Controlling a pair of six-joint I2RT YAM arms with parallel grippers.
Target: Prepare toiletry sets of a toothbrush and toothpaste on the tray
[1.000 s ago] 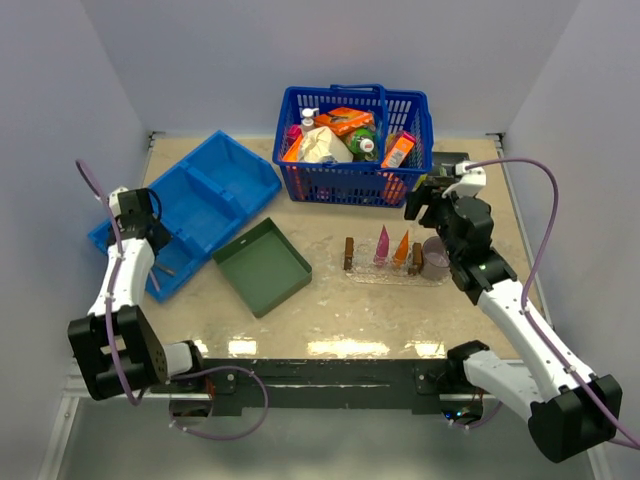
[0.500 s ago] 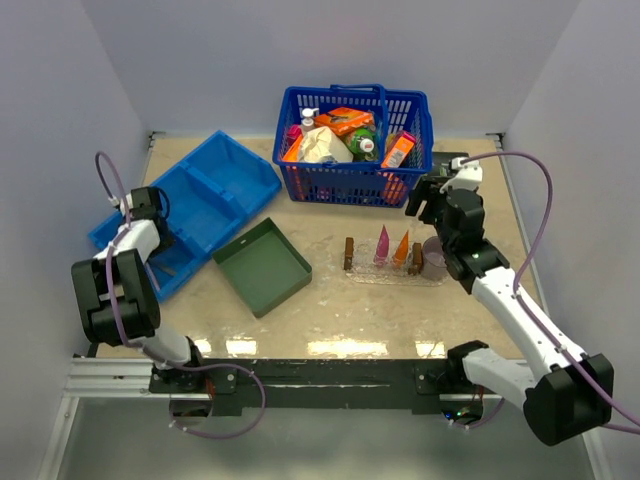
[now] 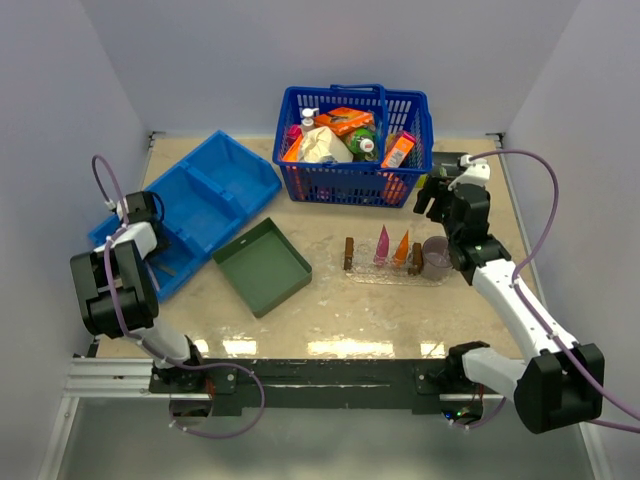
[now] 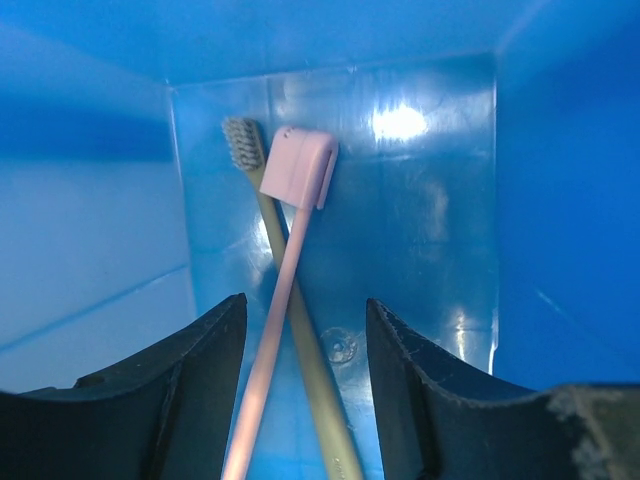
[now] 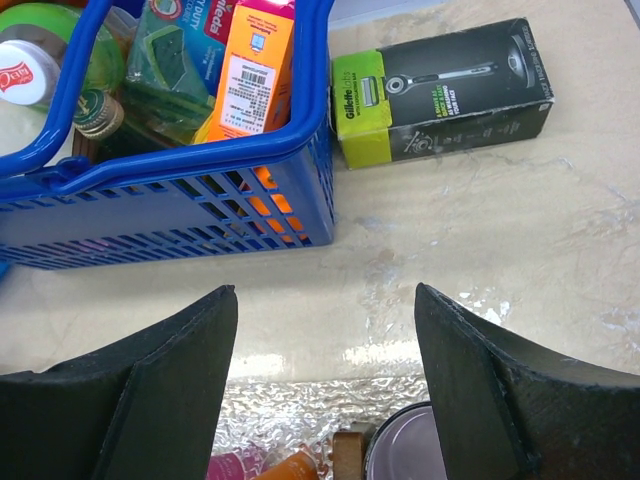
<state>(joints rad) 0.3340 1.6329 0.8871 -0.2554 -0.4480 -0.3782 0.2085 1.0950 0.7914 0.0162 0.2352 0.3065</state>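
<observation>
The left gripper (image 4: 303, 322) straddles two crossed toothbrushes (image 4: 284, 285) in the blue bin (image 4: 430, 200), fingers spread, apparently ready to pinch one; the right gripper (image 5: 322, 300) hovers spread and empty.

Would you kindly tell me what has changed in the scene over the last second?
The left arm folded in, leaving the left gripper open above the toothbrushes in the blue bin. The right gripper drifted slightly farther out beside the basket, open and empty. Nothing was grasped or released. The tray, toothpaste tubes and mug stayed put.
</observation>
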